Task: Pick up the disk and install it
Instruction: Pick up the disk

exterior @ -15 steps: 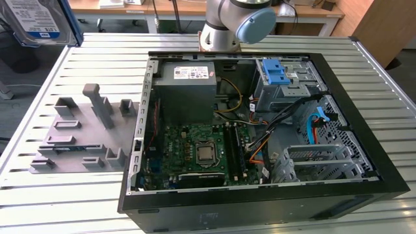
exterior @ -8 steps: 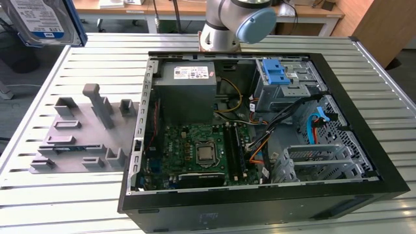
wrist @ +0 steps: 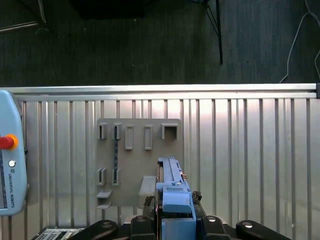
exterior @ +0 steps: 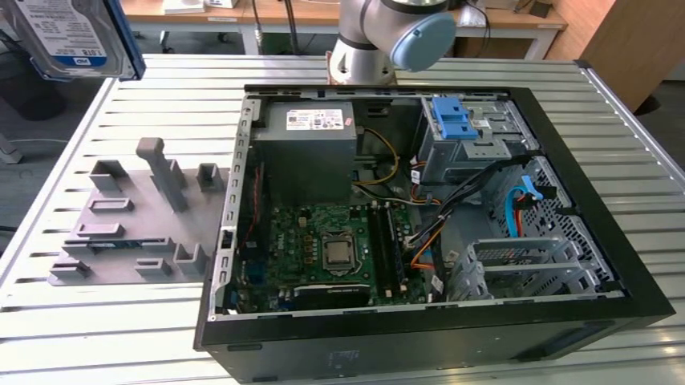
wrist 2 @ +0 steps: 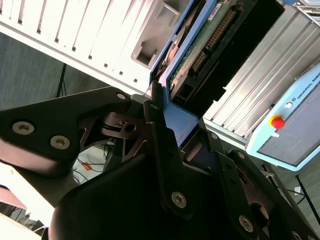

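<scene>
Claw (wrist 2: 181, 127) clamped on the disk (wrist 2: 202, 52), a flat rectangular silver hard drive framed by a blue plastic carrier bracket. In the second wrist view we note black metal fingers (wrist 2: 159, 145) pinching the bracket's smooth blue tab from both sides. The drive's green circuit board and dark connector edge face the camera.

In the first wrist view the claw (wrist: 175, 222) holds the disk (wrist: 172, 182) edge-on. It hangs over a matte grey plastic fixture plate (wrist: 137, 155) with rectangular slots. The plate lies on the ribbed aluminium tabletop (wrist: 250, 150), and a pale blue-grey pendant with a red button (wrist: 7, 165) sits beside it.

In the exterior view the disk (exterior: 66, 32) is up in the air at the exterior view's left, its blue-and-white label towards us and slightly tilted. It is well apart from the black open computer case (exterior: 599, 269). Below it we see the fixture plate (exterior: 118, 228), with upright posts and low blocks, on the slatted tabletop (exterior: 160, 96) just beside the case.

Inside the case we log a green motherboard (exterior: 321, 241), a grey boxy power supply (exterior: 310, 148) and a grey perforated metal cage with a blue plastic latch (exterior: 455, 120). The arm (exterior: 391, 36) has a grey column and a rounded pale-blue joint cap, and it stands at the tabletop's far edge behind the case.
</scene>
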Action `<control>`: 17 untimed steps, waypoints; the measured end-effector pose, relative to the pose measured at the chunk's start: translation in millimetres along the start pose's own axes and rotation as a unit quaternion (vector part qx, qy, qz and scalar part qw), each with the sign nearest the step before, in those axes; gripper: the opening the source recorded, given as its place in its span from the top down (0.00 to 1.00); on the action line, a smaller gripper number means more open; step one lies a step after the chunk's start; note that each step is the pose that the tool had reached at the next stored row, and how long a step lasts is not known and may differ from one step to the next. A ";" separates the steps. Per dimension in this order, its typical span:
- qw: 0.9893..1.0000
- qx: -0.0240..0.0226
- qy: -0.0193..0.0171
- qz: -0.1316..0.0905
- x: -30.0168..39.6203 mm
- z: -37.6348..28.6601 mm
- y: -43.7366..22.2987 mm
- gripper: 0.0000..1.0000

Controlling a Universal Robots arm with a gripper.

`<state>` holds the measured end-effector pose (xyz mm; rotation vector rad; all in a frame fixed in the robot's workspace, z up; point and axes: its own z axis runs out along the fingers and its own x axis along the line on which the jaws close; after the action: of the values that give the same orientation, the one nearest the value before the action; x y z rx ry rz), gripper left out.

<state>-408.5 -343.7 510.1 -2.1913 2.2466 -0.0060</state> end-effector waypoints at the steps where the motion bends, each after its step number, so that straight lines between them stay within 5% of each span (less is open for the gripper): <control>1: 1.000 0.000 0.000 0.000 0.1 0.0 -1.1 0.64; 17: 1.000 0.000 0.000 0.000 -0.4 0.1 -19.8 0.64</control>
<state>-388.7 -343.9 510.1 -2.1912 2.2468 -0.0059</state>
